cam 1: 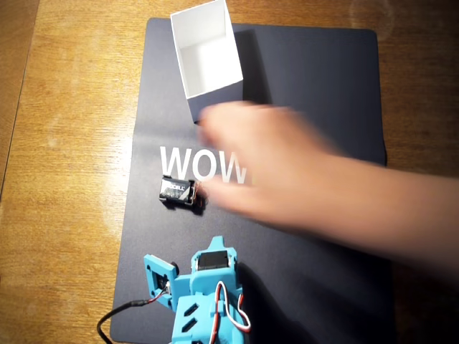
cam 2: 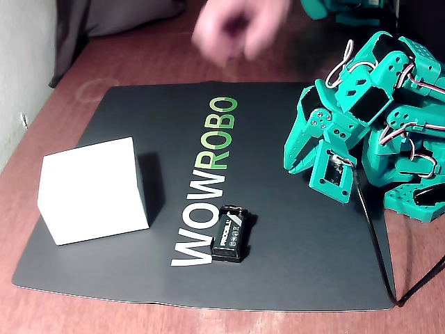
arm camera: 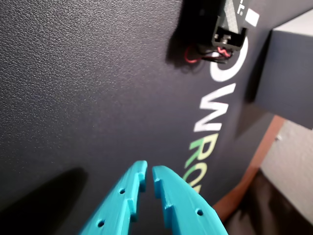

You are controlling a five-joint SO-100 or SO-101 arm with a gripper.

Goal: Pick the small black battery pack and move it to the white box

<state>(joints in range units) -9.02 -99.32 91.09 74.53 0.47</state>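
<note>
**Battery Pack Left Lying on Mat, Apart from Box**

The turquoise gripper (arm camera: 149, 177) is being kept nearly closed and empty above the dark mat (cam 2: 299, 250). The small black battery pack (cam 2: 231, 242) is being shown beside the "WOW" lettering (cam 1: 204, 166), apart from the white box (cam 2: 92, 189). A blurred human hand (cam 1: 269, 161) is being extended over the mat.

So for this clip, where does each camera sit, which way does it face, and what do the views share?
Overhead view: above the table, looking straight down on the dark mat; turquoise arm at bottom edge, a blurred human hand over the mat.
Wrist view: rides the arm, looking low across the mat; gripper enters from the bottom, fingers nearly closed.
Fixed view: raised at the mat's side, looking down on it, opposite the hand; folded arm at right.
Shared: battery pack in all three; white box in all three views.
</note>
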